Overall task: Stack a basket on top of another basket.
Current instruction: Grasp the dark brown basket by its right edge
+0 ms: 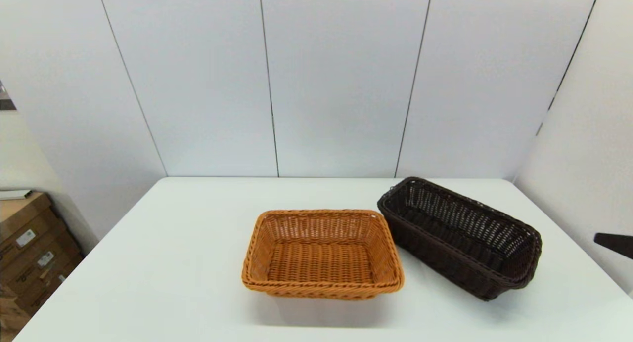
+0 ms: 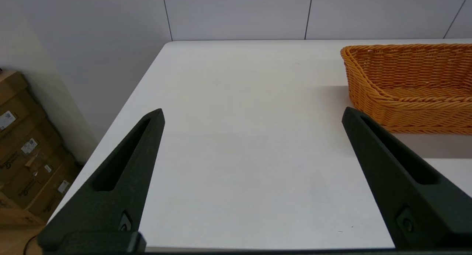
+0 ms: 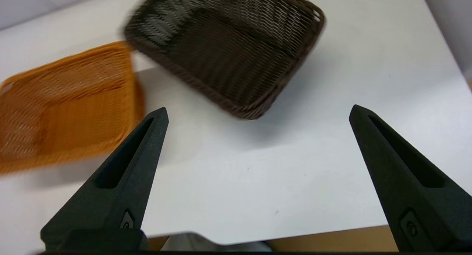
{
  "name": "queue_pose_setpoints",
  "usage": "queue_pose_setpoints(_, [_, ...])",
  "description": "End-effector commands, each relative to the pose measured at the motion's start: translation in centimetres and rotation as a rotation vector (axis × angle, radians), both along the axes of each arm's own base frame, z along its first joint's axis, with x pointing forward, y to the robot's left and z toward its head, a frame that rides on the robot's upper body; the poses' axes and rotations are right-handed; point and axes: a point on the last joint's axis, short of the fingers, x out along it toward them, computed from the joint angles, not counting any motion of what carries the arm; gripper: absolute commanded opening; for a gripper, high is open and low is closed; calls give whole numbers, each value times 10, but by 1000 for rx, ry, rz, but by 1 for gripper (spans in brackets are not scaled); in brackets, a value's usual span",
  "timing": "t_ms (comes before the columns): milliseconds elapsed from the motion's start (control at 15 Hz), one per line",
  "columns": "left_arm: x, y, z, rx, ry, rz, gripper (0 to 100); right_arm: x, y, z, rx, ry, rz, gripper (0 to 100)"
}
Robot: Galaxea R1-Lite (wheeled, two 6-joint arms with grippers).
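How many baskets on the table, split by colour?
Orange-tan basket: 1
Dark brown basket: 1
Total: 2, both on the white table, neither stacked yet.

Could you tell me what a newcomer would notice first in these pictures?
Two wicker baskets stand apart on the white table: the orange-tan basket near the middle and the dark brown basket to its right, set at an angle. Both are empty. The right gripper hovers open short of the dark one, while the left gripper waits open over bare table.
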Motion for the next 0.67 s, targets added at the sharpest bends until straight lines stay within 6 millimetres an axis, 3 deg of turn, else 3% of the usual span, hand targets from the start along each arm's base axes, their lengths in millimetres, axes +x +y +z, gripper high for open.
queue_pose_setpoints(67, [0,0,0,-1,0,0,100,113,-28,-32,83,330,-248,100])
queue_pose_setpoints(267, [0,0,0,-1,0,2,100,136,-31,-52,160,445,-336,100])
queue_pose_setpoints(667, [0,0,0,-1,0,2,100,158,-26,-89,264,566,-458,100])
